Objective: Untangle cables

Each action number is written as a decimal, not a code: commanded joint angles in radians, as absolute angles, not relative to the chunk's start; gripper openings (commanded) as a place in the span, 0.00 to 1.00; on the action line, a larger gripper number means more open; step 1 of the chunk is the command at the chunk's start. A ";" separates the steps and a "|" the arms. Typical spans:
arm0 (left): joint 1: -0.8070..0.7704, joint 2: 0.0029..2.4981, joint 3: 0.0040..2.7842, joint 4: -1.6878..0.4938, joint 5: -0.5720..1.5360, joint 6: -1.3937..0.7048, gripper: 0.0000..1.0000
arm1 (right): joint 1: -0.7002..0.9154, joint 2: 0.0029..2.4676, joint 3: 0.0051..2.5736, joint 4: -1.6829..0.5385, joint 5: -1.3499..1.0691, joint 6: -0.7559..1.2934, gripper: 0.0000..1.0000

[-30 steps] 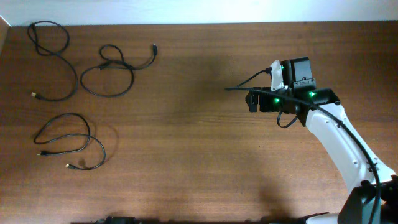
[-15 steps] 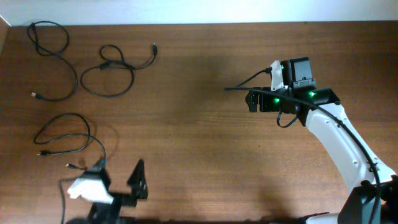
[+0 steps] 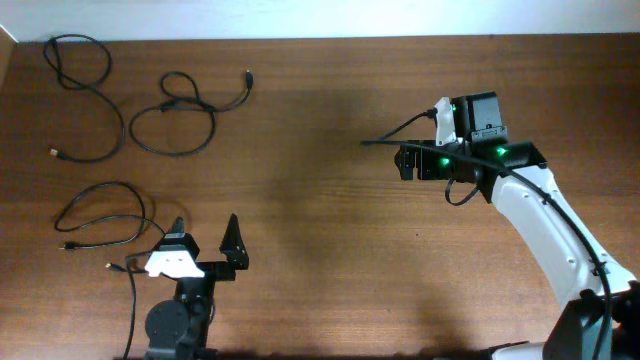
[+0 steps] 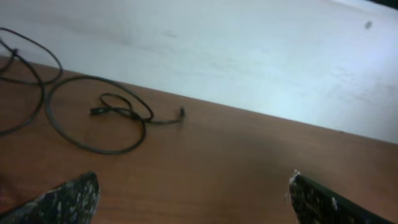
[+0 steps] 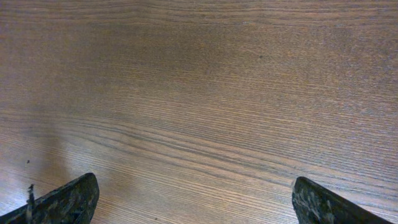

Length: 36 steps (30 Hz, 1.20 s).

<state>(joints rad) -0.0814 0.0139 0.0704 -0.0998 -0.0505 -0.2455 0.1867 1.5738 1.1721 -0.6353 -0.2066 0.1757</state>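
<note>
Three thin black cables lie apart on the left of the wooden table. One is at the far back left, one is a looped cable beside it, and one lies lower left. My left gripper is open and empty at the front edge, just right of the lower-left cable's end. Its wrist view shows the open jaws, the looped cable ahead and another cable at the far left. My right gripper is open and empty over bare wood at the right, as its wrist view shows.
A pale wall runs along the table's back edge. The right arm's own thicker black wire sticks out to the left of its wrist. The white right arm reaches in from the front right corner.
The left arm has come into view from the front edge and moved up toward the lower-left cable, jaws open. The right arm and the cables have not moved.
</note>
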 commanded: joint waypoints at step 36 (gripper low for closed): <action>-0.097 0.006 0.010 -0.084 0.004 0.031 0.99 | 0.190 1.575 1.168 -0.632 -0.201 0.169 0.98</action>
<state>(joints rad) -0.0937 0.0128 0.0166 -0.0853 -0.0109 0.0086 0.1867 1.5738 1.1721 -0.6350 -0.2066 0.1761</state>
